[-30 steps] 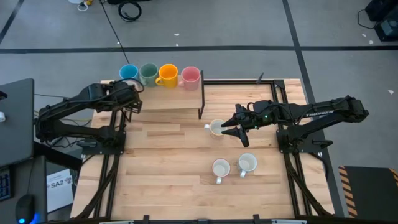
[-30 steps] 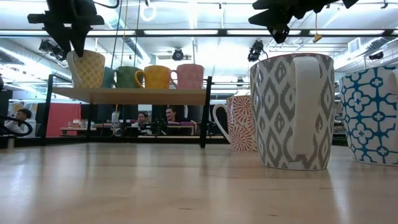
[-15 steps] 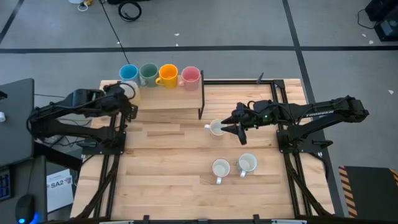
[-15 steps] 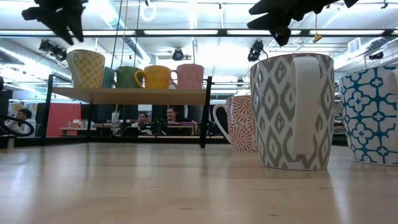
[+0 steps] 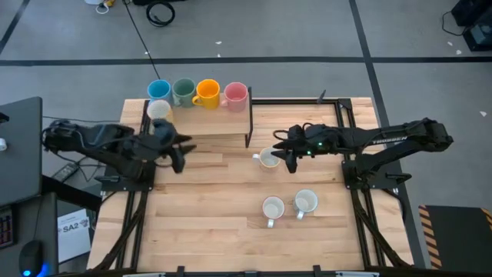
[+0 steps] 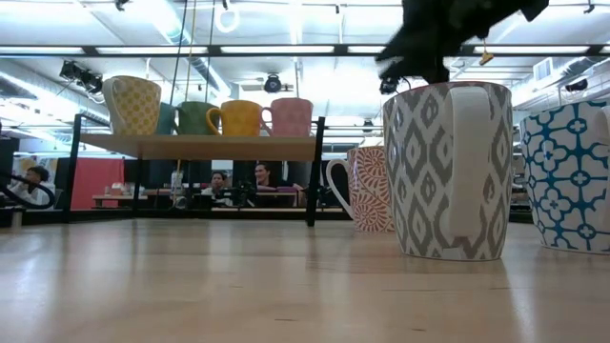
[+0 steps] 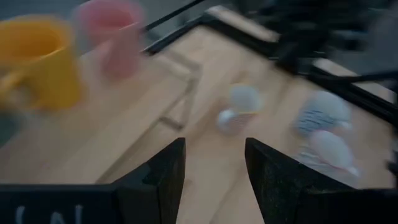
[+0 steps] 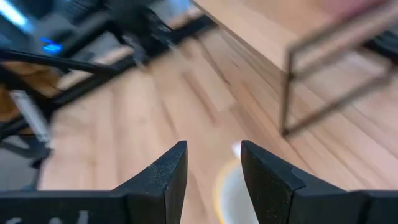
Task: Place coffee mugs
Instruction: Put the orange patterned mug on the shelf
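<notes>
Five coffee mugs stand on the raised shelf (image 5: 201, 123) at the far left: blue (image 5: 159, 89), green (image 5: 183, 91), orange (image 5: 207, 92), pink (image 5: 235, 94) and a cream patterned one (image 5: 159, 109). On the table stand a red-patterned mug (image 5: 268, 158) and two white patterned mugs (image 5: 273, 208) (image 5: 306, 202). My left gripper (image 5: 181, 152) hangs open over the table just in front of the shelf, holding nothing. My right gripper (image 5: 285, 156) is open beside and above the red-patterned mug, whose rim (image 8: 227, 193) shows below its fingers.
The shelf's dark metal post (image 5: 248, 127) stands between the two grippers. Bare wooden tabletop (image 5: 207, 223) lies along the near left. In the low view the grey-patterned mug (image 6: 448, 171) and the blue-patterned mug (image 6: 572, 176) stand close to the camera.
My left gripper has risen off the cream mug at the shelf's left end and swung out over the table toward the near and right side, tipping from pointing down to nearly level; the mug stays on the shelf. My right gripper has rolled a little above the red-patterned mug.
</notes>
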